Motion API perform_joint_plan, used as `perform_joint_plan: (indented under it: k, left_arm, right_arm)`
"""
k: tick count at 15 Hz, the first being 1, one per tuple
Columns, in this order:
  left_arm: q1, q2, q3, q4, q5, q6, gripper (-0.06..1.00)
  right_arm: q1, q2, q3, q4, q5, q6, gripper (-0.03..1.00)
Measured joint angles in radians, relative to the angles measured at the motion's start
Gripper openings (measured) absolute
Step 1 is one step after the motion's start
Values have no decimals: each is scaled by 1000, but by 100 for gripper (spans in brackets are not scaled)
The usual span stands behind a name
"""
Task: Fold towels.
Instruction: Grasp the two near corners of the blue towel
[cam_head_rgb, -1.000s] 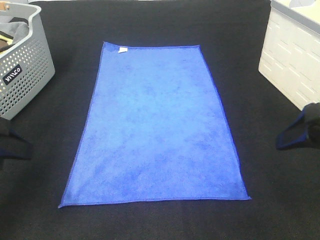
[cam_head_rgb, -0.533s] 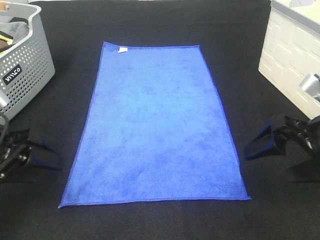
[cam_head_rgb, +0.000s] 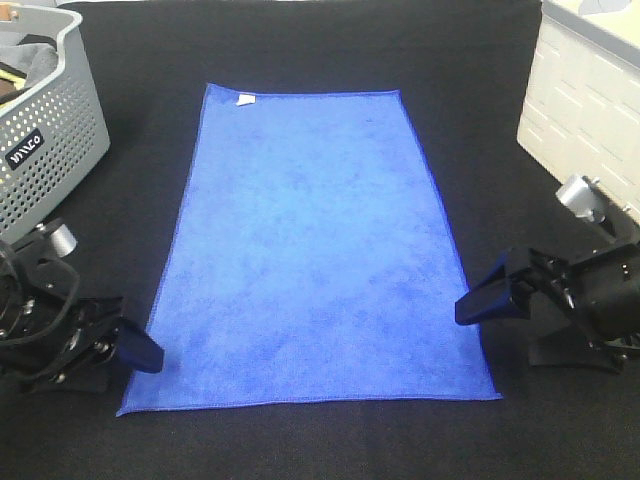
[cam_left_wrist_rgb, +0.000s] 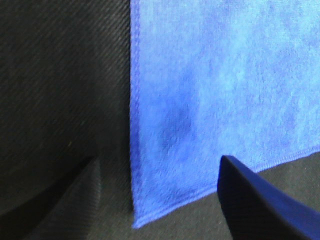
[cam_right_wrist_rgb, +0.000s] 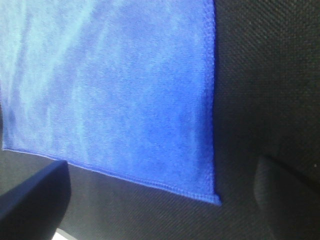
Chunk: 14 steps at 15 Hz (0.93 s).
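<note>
Blue on black. From the high camera: the towel (cam_head_rgb: 315, 250) spread flat in one layer at the middle of the black table (cam_head_rgb: 300, 40), white tag (cam_head_rgb: 244, 99) at its far left corner, no fold made yet. Low beside the near left corner, the left gripper (cam_head_rgb: 130, 352); low at the right edge, close to the near right corner, the right gripper (cam_head_rgb: 482, 300). Jaws apart on both, nothing held. Grey basket (cam_head_rgb: 55, 130) at far left and white cabinet (cam_head_rgb: 590, 110) at far right, each well apart from the cloth.

From the left wrist: near left corner (cam_left_wrist_rgb: 136, 220) lying between the spread fingers (cam_left_wrist_rgb: 260, 205), hem flat on the table, not pinched.

From the right wrist: near right corner (cam_right_wrist_rgb: 214, 196) likewise framed by open fingers (cam_right_wrist_rgb: 30, 200), untouched.

Judged as the approach to a two-corner pinch. Possible faults from here:
- Closing too high and catching only nap, so that a corner slips out during the lift.
- Closing too deep and snagging the woven table cover along with the hem.
- Unequal grips or unequal travel, giving a skewed fold with edges out of line.
- Dragging instead of lifting, bunching the flat cloth.
</note>
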Motion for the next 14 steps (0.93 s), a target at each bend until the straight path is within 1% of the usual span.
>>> perform_joint_plan:
  k: [2, 5, 6, 7, 8, 10, 12, 13, 14]
  left_arm:
    - [-20, 41, -37, -8, 3, 0, 64]
    - [-29, 95, -96, -22, 47, 0, 64]
    - [-29, 95, -96, -22, 47, 0, 64]
    - [-29, 117, -113, -28, 74, 0, 64]
    - [-29, 146, -142, -39, 120, 0, 64]
    - [-29, 169, -161, -43, 150, 2, 63]
    - [-29, 173, -164, -43, 147, 2, 57]
    - [-29, 178, -164, -42, 138, 2, 52]
    - [-29, 183, -164, -42, 134, 2, 40]
  right_arm:
    - [0, 62, -1, 51, -2, -64, 92]
    - [0, 127, -5, 151, 23, -174, 85]
    - [0, 127, -5, 151, 23, -174, 85]
    - [0, 142, -5, 183, 31, -202, 81]
    - [0, 164, -11, 208, 43, -237, 74]
    - [2, 200, -40, 212, 67, -259, 66]
    - [41, 224, -82, 206, 63, -256, 63]
    - [92, 235, -99, 203, 44, -215, 62]
    - [115, 235, -104, 203, 21, -170, 60]
